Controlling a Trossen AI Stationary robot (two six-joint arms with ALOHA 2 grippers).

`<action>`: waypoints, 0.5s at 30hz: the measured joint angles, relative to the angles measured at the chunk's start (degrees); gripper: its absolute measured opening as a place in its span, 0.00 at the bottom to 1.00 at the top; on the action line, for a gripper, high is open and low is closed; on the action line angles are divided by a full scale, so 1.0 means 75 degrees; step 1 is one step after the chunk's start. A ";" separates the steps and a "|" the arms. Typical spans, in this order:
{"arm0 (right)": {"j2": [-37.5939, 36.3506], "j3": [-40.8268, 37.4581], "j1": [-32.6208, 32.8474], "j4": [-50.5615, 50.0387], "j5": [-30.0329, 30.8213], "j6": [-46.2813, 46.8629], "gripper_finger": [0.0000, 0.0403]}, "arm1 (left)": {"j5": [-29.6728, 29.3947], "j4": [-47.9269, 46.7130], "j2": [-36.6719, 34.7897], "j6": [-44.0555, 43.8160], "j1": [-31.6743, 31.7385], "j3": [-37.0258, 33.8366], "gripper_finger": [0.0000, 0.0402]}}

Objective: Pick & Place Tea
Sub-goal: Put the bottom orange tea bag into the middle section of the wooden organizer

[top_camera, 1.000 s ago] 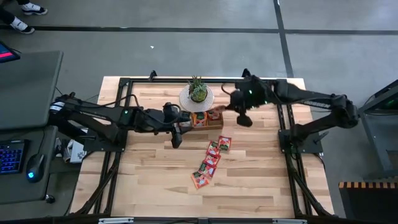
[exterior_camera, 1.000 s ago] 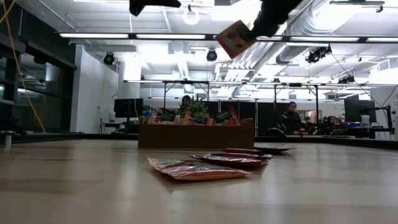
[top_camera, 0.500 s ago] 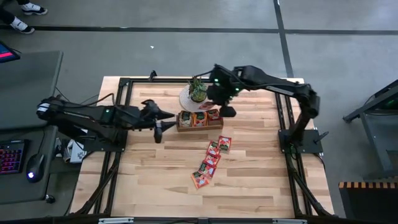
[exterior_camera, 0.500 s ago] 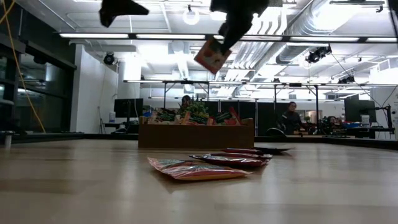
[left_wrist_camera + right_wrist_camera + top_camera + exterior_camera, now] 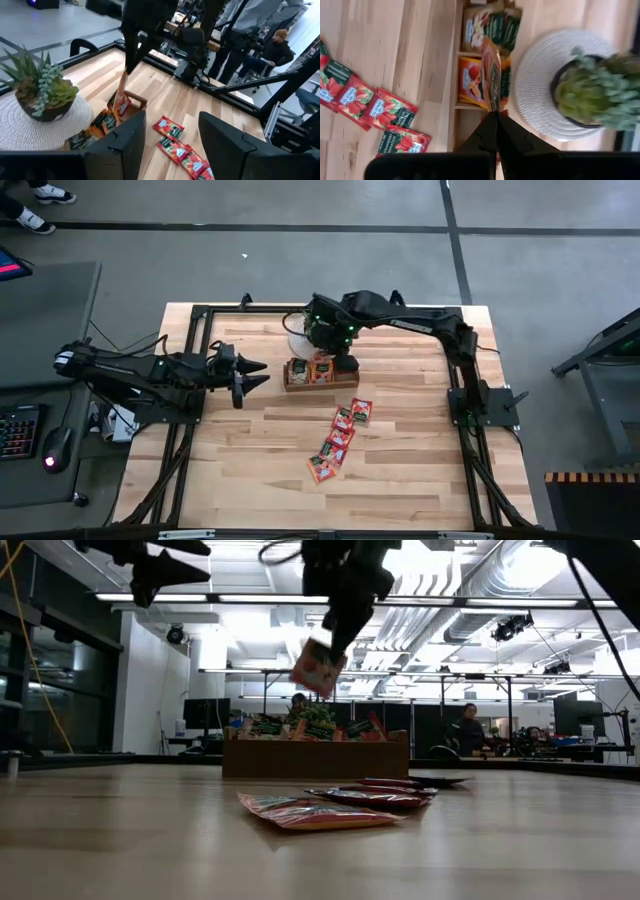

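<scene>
Swinging in from the table's right side, my right gripper (image 5: 335,352), clamped on a hanging tea sachet (image 5: 318,667), hung directly above the tray (image 5: 321,386) near the far edge.

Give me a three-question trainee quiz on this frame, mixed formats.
1. True or false: the right gripper holds a sachet above the tray.
2. The loose sachets lie on: A) the table B) the mat C) the tray
3. What does the plant stand on?

Key: 1 true. 2 A. 3 The white round mat, beside the tray.
</scene>
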 joint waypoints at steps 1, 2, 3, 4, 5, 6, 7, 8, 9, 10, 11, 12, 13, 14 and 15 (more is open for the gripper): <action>0.0105 0.0001 0.0000 -0.0029 -0.0003 0.0029 0.00 | 0.0000 -0.0028 -0.0083 -0.0003 0.0000 -0.0057 0.45; 0.0221 0.0003 0.0000 -0.0071 -0.0003 0.0040 0.00 | -0.0001 -0.0023 -0.0151 -0.0003 0.0000 -0.0096 0.45; 0.0336 0.0005 0.0000 -0.0135 -0.0004 0.0043 0.00 | -0.0001 -0.0012 -0.0217 -0.0004 0.0000 -0.0128 0.45; 0.0438 0.0003 0.0000 -0.0194 -0.0004 0.0043 0.00 | 0.0000 -0.0022 -0.0283 -0.0002 0.0000 -0.0159 0.45; 0.0549 0.0003 0.0000 -0.0205 0.0007 0.0046 0.00 | -0.0001 -0.0030 -0.0342 0.0012 0.0000 -0.0199 0.45; 0.0647 0.0003 0.0005 -0.0204 0.0016 0.0060 0.00 | -0.0001 -0.0031 -0.0384 0.0017 0.0000 -0.0238 0.45; 0.0748 0.0003 0.0006 -0.0217 0.0017 0.0084 0.00 | 0.0002 -0.0037 -0.0425 0.0017 0.0000 -0.0266 0.45; 0.0839 0.0003 0.0006 -0.0224 0.0027 0.0128 0.00 | 0.0002 -0.0053 -0.0466 0.0015 0.0000 -0.0302 0.45; 0.0919 0.0003 0.0002 -0.0225 0.0028 0.0185 0.00 | 0.0002 -0.0053 -0.0500 0.0015 0.0000 -0.0333 0.45; 0.1001 0.0003 0.0000 -0.0221 0.0028 0.0205 0.00 | 0.0009 -0.0042 -0.0529 0.0012 0.0000 -0.0357 0.45; 0.1071 0.0003 0.0000 -0.0216 0.0028 0.0224 0.00 | 0.0023 -0.0046 -0.0557 0.0008 0.0000 -0.0387 0.45; 0.1121 0.0003 0.0000 -0.0216 0.0028 0.0242 0.00 | 0.0033 -0.0061 -0.0571 -0.0013 0.0000 -0.0403 0.45; 0.1174 0.0003 0.0003 -0.0212 0.0028 0.0253 0.00 | 0.0052 -0.0057 -0.0581 -0.0018 0.0000 -0.0414 0.45; 0.1212 0.0003 0.0006 -0.0210 0.0023 0.0258 0.00 | 0.0060 -0.0094 -0.0589 -0.0020 0.0000 -0.0424 0.45; 0.1243 0.0003 0.0006 -0.0213 0.0007 0.0262 0.00 | 0.0081 -0.0109 -0.0592 -0.0021 0.0000 -0.0425 0.45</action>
